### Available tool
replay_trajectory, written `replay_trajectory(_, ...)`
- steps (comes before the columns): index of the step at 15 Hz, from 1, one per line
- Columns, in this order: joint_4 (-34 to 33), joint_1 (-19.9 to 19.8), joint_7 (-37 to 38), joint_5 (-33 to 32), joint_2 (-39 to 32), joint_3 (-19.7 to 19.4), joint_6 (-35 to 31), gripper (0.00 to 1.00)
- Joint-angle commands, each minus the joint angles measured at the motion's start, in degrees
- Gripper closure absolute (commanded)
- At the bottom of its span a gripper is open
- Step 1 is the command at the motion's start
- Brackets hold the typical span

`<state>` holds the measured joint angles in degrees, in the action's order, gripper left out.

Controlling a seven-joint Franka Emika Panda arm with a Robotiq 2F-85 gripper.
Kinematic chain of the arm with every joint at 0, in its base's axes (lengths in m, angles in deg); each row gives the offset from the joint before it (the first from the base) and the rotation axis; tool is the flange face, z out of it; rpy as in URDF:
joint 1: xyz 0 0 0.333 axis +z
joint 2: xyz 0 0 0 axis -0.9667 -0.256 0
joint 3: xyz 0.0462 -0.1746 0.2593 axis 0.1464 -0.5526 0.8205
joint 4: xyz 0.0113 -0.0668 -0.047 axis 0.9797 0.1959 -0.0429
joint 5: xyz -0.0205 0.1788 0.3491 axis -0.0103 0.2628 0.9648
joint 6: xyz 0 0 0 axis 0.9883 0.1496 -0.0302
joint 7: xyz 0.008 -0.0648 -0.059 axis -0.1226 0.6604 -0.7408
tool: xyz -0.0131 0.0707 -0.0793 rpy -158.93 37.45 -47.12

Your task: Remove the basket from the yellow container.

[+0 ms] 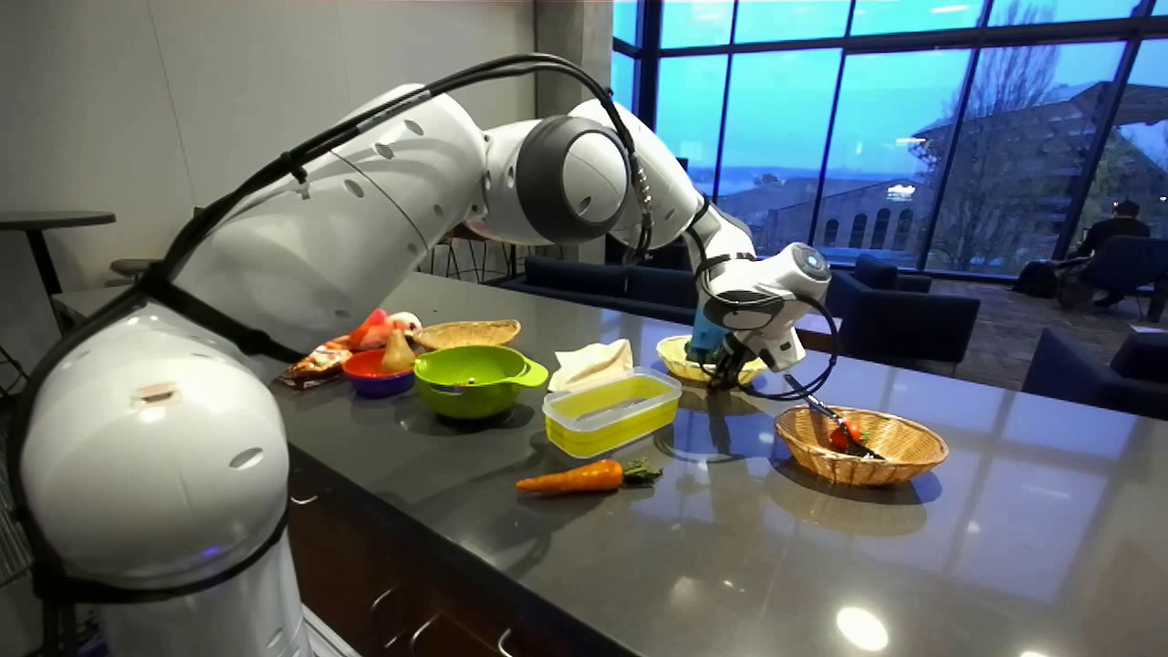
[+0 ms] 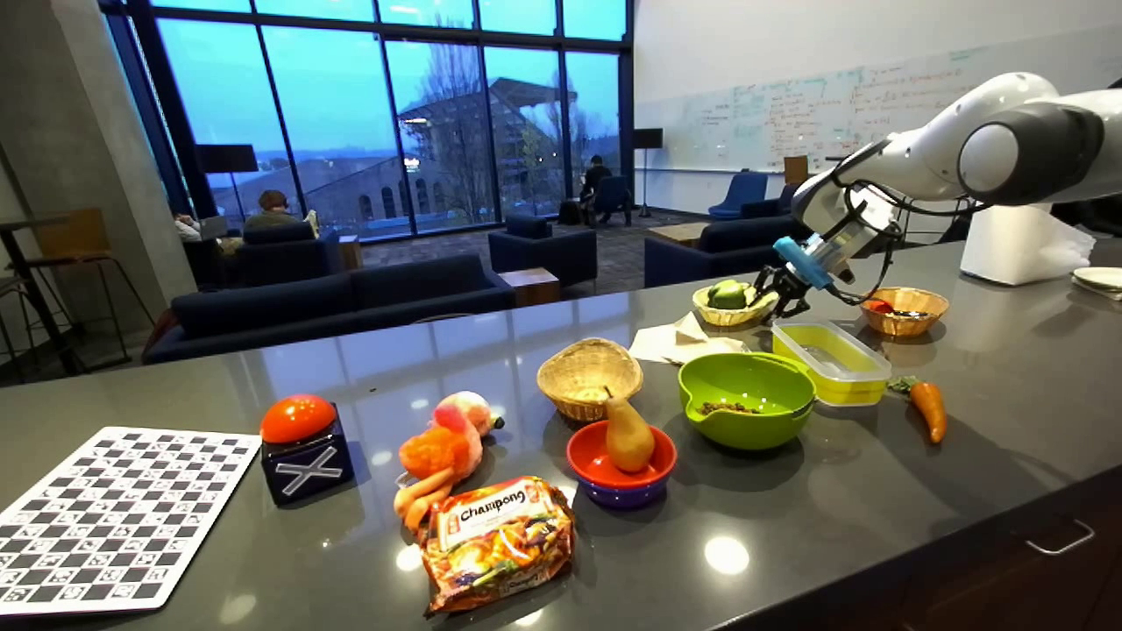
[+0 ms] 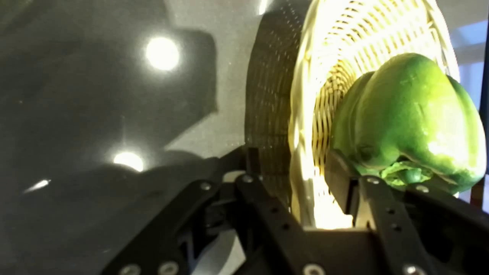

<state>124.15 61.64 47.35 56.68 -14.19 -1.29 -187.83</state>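
Note:
The basket (image 3: pixel 366 34) is a small pale yellow woven one with a green pepper (image 3: pixel 412 114) in it. It stands on the dark counter, apart from the yellow container, and shows in both exterior views (image 1: pixel 673 358) (image 2: pixel 729 317). The yellow container (image 1: pixel 611 436) is a low squarish tub, nearer the robot's base; it also shows in an exterior view (image 2: pixel 863 391). My gripper (image 3: pixel 294 162) is open. Its fingers are on either side of the basket's near wall, one outside and one inside beside the pepper, with gaps to the wall. The gripper shows in both exterior views (image 1: pixel 727 370) (image 2: pixel 778 298).
A lime-green bowl (image 1: pixel 470 388) and a folded cloth (image 1: pixel 591 367) are beside the container. A carrot (image 1: pixel 579 477) lies in front of it. A tan woven bowl (image 1: pixel 862 464) holds red food and a dark utensil. A pear (image 2: pixel 629 438) stands in a red bowl (image 2: pixel 583 460).

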Motion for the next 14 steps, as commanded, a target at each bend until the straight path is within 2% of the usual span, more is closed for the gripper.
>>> replay_trajectory(1,1.1,-0.8,0.0,-0.5,1.2,0.8,-0.3,0.19)
replay_trajectory(4,2.3,-0.4,0.4,-0.8,2.2,0.4,-0.8,0.02)
replay_trajectory(5,3.0,-0.1,0.7,-1.0,2.7,0.1,-1.3,0.0)
replay_trajectory(14,11.0,1.6,1.8,-4.0,8.5,-1.7,-6.9,0.0)
